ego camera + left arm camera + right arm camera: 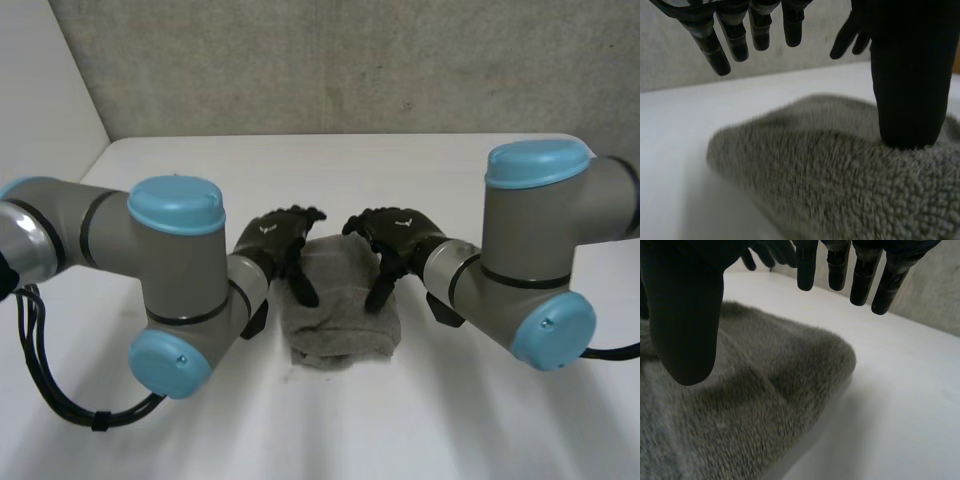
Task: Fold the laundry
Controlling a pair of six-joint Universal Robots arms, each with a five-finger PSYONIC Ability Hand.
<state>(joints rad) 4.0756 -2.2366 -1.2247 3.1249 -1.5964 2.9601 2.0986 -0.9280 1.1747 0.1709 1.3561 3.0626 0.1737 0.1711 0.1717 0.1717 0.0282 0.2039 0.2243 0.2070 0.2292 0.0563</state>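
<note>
The grey towel (340, 320) lies folded in the middle of the head view, low of centre, on the white table (300, 170). It is a thick, fuzzy oblong, its long axis running up and down the frame, with its rounded lower end toward the camera and its upper end under the two hands. The left hand (275, 235) sits at the towel's upper left and the right hand (400, 235) at its upper right, each sending a thumb down onto the cloth near that side's edge. The left wrist view adds what the head view cannot show: the left hand's fingers (715, 50) hang straight and clear above the table, grasping nothing, while its thumb (907, 90) rests its tip on the looped pile. In the right wrist view the right hand's fingers (862, 280) are likewise straight and apart, holding nothing, and its thumb (685, 315) points down at the towel's top, whether touching cannot be told. A grey wall (350, 60) stands behind the table
</note>
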